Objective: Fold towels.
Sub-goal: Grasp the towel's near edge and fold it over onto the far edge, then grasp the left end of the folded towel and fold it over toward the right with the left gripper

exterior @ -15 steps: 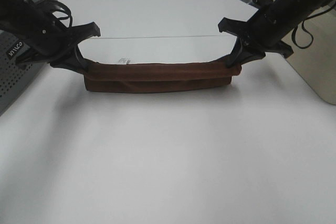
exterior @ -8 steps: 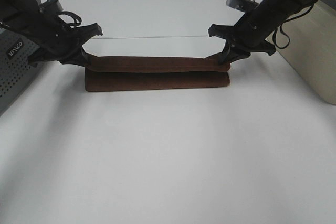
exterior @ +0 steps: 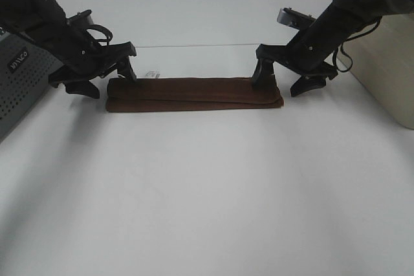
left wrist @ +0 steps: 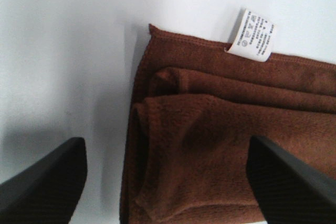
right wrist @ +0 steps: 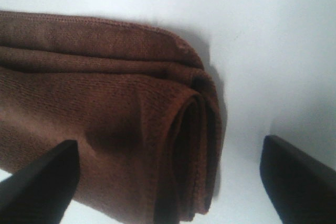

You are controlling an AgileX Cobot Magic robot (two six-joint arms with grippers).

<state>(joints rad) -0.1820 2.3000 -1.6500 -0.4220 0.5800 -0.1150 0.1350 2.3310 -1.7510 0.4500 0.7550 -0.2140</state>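
Observation:
The reddish-brown towel (exterior: 194,94) lies on the white table as a long narrow folded strip, running left to right. Its small white tag (exterior: 152,74) sticks out at the far left edge and shows in the left wrist view (left wrist: 252,41). My left gripper (exterior: 103,81) is open, its jaws straddling the towel's left end (left wrist: 210,140) without holding it. My right gripper (exterior: 282,81) is open over the towel's right end (right wrist: 115,124), one finger (exterior: 264,74) on the cloth side and the other off its end. The layered folds show in both wrist views.
A grey perforated box (exterior: 16,82) stands at the left edge of the table. A beige box (exterior: 388,63) stands at the right edge. The white table (exterior: 207,192) stretches toward the front.
Both grippers lowered the folded towel edge onto the table and opened, letting it go. The towel now lies flatter, as a narrow strip.

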